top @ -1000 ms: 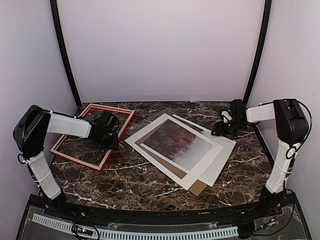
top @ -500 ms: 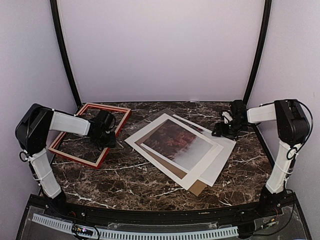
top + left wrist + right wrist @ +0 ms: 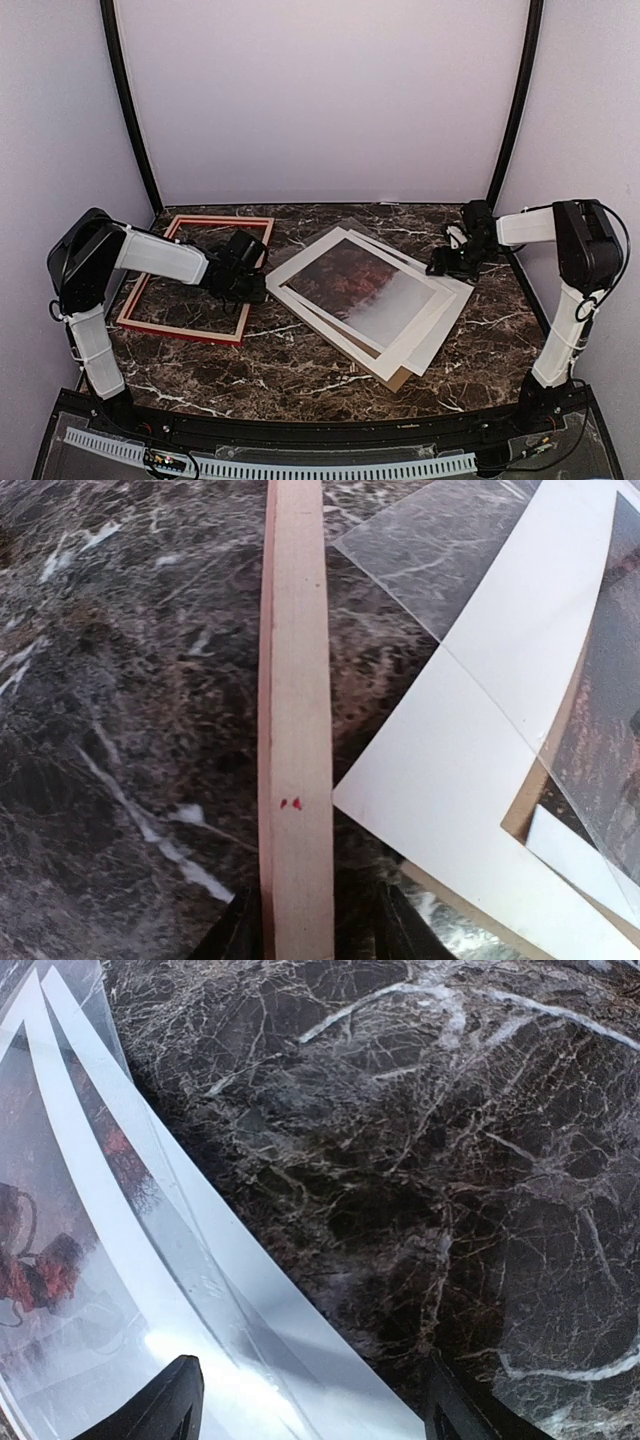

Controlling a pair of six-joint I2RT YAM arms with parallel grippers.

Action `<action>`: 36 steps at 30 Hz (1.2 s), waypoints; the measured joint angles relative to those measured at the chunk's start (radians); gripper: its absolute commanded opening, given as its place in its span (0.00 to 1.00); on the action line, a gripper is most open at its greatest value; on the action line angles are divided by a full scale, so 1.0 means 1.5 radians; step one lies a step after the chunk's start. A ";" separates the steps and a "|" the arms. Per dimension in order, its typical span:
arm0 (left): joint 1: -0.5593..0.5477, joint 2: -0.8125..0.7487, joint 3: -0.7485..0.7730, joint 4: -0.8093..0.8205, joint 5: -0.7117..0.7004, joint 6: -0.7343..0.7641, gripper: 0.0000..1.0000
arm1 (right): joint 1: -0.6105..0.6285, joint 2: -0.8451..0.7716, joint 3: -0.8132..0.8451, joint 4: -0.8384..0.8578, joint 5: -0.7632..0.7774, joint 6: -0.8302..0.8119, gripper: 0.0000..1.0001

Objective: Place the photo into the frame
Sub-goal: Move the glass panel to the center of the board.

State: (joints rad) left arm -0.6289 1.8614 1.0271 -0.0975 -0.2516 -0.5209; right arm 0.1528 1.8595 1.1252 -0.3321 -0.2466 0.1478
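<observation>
**Counter**: dark veined marble, polished, likely slick under flat sheets.

**Stack, centre to right:** a brown backing board shows along its near left edge. A cream mat lies skewed over it. The photo lies flat in the middle of the stack, close to the frame, its red foliage fading to grey.

- Judged light, thin, flexible and easily creased or smudged.
- It offers no raised edge, so the sound hold is at a border or corner, preferably after sliding it to overhang.
- A clear pane juts out at the far corner; how far it covers the print I cannot tell.

**Frame**: lies flat at the left, with thin red rails and pale bare wood facing up.

- Judged rigid and light, but liable to twist if lifted by one rail.
- A hold at mid-rail is best.

**Left fingers**: clenched across the frame's right rail, one on each side.

**Right fingers**: released and spread, over the stack's far right edge, grasping nothing.
</observation>
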 measured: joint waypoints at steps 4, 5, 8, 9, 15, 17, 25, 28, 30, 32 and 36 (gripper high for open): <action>-0.030 0.010 0.012 0.005 0.006 -0.017 0.39 | 0.000 -0.004 -0.006 -0.004 0.013 0.005 0.77; -0.036 0.011 0.013 0.005 0.006 -0.021 0.39 | 0.000 -0.006 -0.008 -0.003 0.016 0.006 0.77; -0.051 0.015 0.017 0.009 0.005 -0.030 0.39 | 0.000 -0.014 -0.015 -0.007 0.033 0.008 0.79; -0.055 0.016 0.018 0.010 0.006 -0.033 0.39 | 0.000 -0.015 -0.017 -0.007 0.036 0.009 0.79; -0.080 0.020 0.021 0.021 0.012 -0.049 0.39 | 0.000 -0.017 -0.014 -0.018 0.056 0.010 0.79; -0.082 0.021 0.021 0.023 0.014 -0.050 0.39 | 0.000 -0.017 -0.012 -0.022 0.057 0.010 0.79; -0.083 0.036 0.045 0.013 0.016 -0.051 0.39 | -0.001 -0.053 -0.073 0.017 0.042 0.028 0.74; -0.084 0.048 0.060 0.012 0.015 -0.051 0.39 | 0.001 -0.092 -0.131 0.052 0.021 0.052 0.73; -0.084 0.055 0.071 0.010 0.016 -0.050 0.39 | 0.010 -0.119 -0.171 0.078 0.014 0.071 0.73; -0.084 0.062 0.082 0.007 0.016 -0.049 0.39 | 0.026 -0.144 -0.203 0.096 0.013 0.091 0.73; -0.084 0.072 0.100 -0.004 0.016 -0.045 0.39 | 0.089 -0.203 -0.275 0.127 0.008 0.150 0.74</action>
State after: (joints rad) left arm -0.7551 1.9697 1.1774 -0.1028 -0.2276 -0.5877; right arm 0.2855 1.5547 0.7132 -0.1421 -0.2344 0.3725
